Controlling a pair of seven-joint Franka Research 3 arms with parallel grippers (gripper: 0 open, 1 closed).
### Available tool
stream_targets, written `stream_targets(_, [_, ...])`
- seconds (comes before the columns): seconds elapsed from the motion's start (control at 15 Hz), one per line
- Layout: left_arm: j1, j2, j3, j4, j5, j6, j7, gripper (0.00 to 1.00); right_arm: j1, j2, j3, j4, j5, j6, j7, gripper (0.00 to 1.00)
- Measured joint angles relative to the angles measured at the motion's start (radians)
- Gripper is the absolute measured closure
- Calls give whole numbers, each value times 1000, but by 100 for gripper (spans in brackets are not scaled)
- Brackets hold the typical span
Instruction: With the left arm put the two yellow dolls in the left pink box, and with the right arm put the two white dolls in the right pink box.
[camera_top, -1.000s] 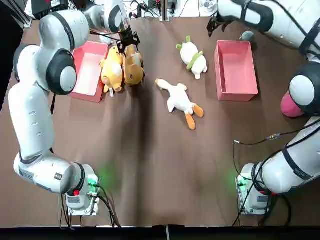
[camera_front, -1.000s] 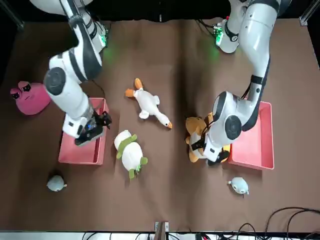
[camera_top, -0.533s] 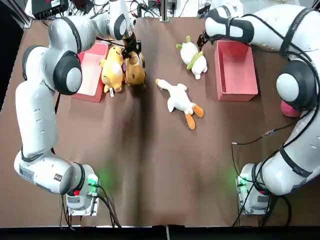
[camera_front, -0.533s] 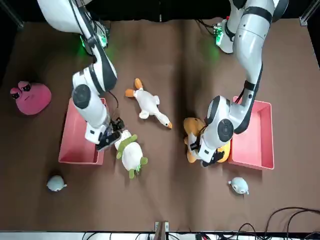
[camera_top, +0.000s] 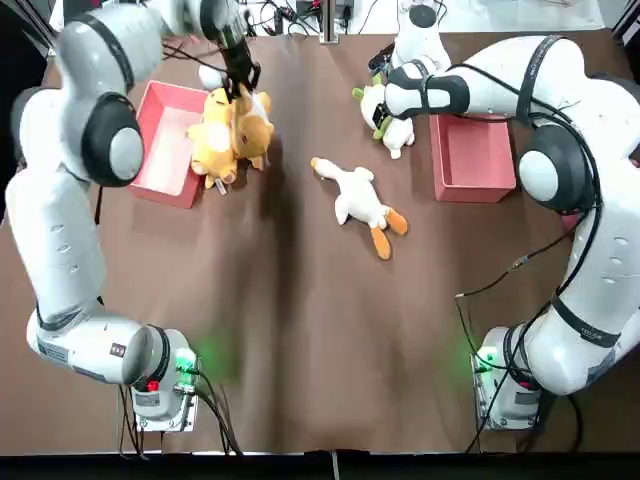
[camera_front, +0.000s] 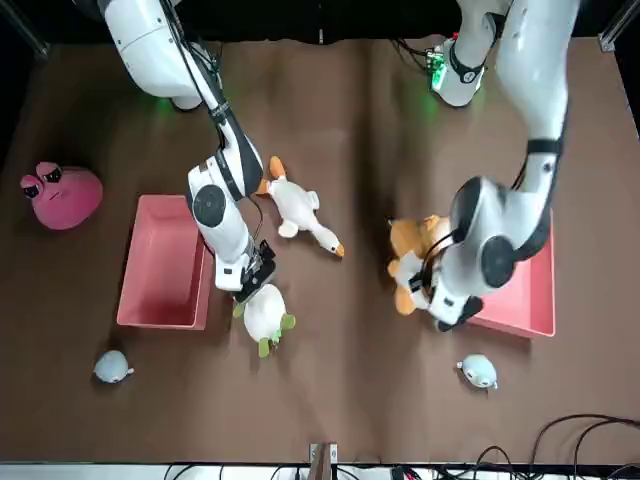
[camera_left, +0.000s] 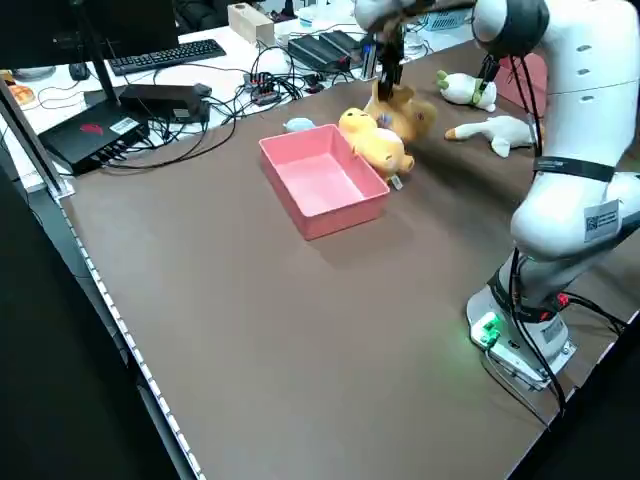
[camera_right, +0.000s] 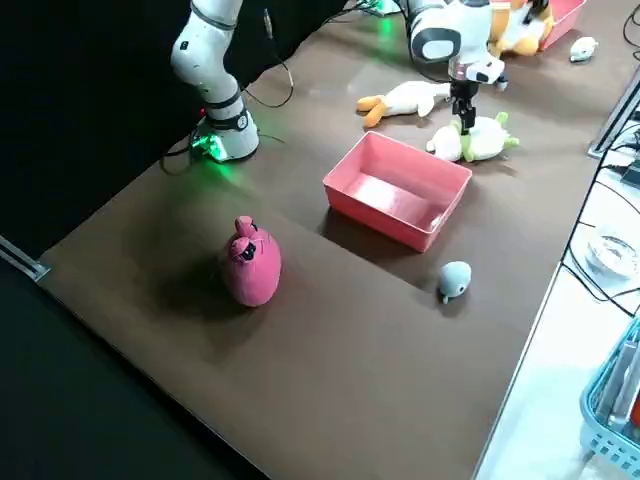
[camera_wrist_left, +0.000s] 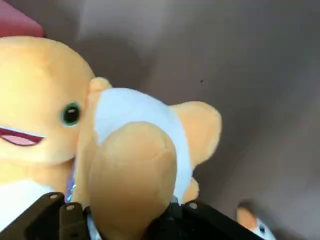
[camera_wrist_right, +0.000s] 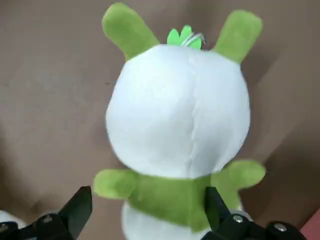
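My left gripper (camera_top: 240, 82) is shut on the browner yellow doll (camera_top: 256, 126), which hangs from it and fills the left wrist view (camera_wrist_left: 132, 170). The paler yellow doll (camera_top: 209, 143) lies against it, beside the left pink box (camera_top: 150, 185). My right gripper (camera_top: 379, 106) is open just over the white doll with the green band (camera_top: 392, 120), its fingers (camera_wrist_right: 75, 207) on either side of the doll's (camera_wrist_right: 177, 115) green middle. The white goose (camera_top: 356, 198) lies flat mid-table. Nothing lies in the right pink box (camera_top: 470, 190).
A round pink plush (camera_front: 62, 195) sits beyond the right box at the table's right edge. Small grey blobs (camera_front: 112, 367) (camera_front: 478, 371) lie at the far edge behind each box. The near half of the brown table (camera_top: 330, 350) holds only the arm bases.
My left gripper closed on the browner yellow doll and raised it, shifting both yellow dolls. My right gripper swung from above the right box across to the green-banded white doll.
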Motion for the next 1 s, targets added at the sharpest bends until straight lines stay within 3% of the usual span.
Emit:
stream_targets(0.07, [28,-80,-1,7,0,-115,3,97,-11,16,-7,0,0,41,-87,0])
stream_targets(0.2, [64,-159,-1,7,0,-230,31,97,-25,29,-9,0,0,58,-130,0])
stream_targets(0.47, [183,-239,8,-1,2,-349,254,97,-38,38,-10,0,0,71,-157,1])
stream_targets(0.73, [332,-227,14,-26,131,-356,488,100,-36,49,-6,-25,0,137,-159,38])
stream_targets(1.0, [350,-173,12,-41,210,-354,495,100,-38,34,-8,-28,0,129,-158,73])
